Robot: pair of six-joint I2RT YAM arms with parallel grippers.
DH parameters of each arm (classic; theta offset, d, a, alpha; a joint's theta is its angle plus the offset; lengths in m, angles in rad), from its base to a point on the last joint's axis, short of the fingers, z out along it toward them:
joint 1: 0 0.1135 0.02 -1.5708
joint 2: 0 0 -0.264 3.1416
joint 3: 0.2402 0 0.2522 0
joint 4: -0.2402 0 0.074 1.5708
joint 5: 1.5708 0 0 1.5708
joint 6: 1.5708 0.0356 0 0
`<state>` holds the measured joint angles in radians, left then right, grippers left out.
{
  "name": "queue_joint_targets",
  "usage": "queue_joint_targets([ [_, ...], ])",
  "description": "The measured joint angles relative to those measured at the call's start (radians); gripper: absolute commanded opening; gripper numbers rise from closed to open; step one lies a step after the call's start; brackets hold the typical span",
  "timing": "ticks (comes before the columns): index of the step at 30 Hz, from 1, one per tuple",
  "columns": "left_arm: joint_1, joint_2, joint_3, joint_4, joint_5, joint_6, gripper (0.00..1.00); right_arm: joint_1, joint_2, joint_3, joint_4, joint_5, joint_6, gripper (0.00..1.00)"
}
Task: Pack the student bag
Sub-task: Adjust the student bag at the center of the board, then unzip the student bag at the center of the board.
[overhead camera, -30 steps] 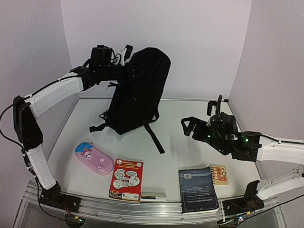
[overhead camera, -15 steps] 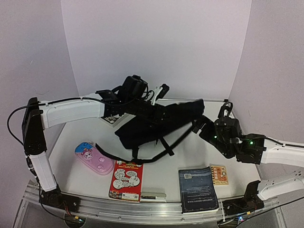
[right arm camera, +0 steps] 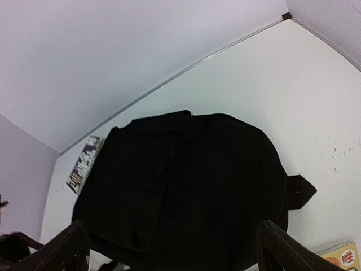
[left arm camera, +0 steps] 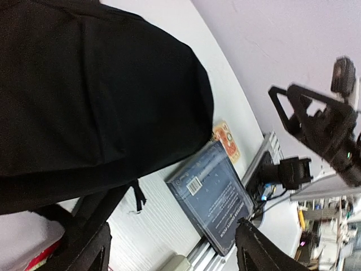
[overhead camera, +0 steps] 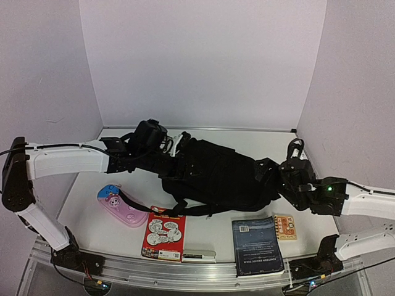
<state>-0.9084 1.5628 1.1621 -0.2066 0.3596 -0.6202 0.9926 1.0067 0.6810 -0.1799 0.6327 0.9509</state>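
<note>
**Readying the flat bag for packing**

The student bag (overhead camera: 216,176) is lying flat across the middle of the top view, one strap (overhead camera: 185,211) trailing lower left over the pink pencil case (overhead camera: 123,206). The left gripper (overhead camera: 178,143) is hovering at the bag's upper-left end with its fingers spread and nothing between them. The right gripper (overhead camera: 279,176) is facing the right end, jaws wide — neither is pinching fabric. The sensible move, I judge, is finding the zip and lifting one lip while the other arm is pinning the body. Room is lying open along the top of the frame. The bottom edge is crowded by the red comic (overhead camera: 164,232), the dark book (overhead camera: 257,245) and a pen (overhead camera: 199,254).
</note>
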Motion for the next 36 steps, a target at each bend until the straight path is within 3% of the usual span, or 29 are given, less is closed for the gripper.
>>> queue_joint_targets([
  [5, 0.104, -0.052, -0.139, 0.031, -0.073, -0.161, 0.77, 0.0, 0.157, 0.054, -0.007, -0.141, -0.087, 0.8],
  [10, 0.175, -0.051, -0.267, 0.053, -0.092, -0.273, 0.74, 0.0, 0.292, 0.082, 0.019, -0.309, -0.117, 0.71],
  [16, 0.175, -0.026, -0.275, 0.135, -0.091, -0.33, 0.71, 0.0, 0.38, 0.081, 0.114, -0.504, -0.112, 0.64],
  [23, 0.185, 0.07, -0.275, 0.19, -0.093, -0.372, 0.7, 0.006, 0.468, 0.08, 0.192, -0.596, -0.09, 0.57],
  [29, 0.187, 0.14, -0.274, 0.234, -0.091, -0.396, 0.48, 0.021, 0.556, 0.08, 0.225, -0.631, -0.063, 0.53],
  [36, 0.193, 0.18, -0.272, 0.286, -0.082, -0.409, 0.29, 0.029, 0.618, 0.08, 0.281, -0.666, -0.042, 0.43],
])
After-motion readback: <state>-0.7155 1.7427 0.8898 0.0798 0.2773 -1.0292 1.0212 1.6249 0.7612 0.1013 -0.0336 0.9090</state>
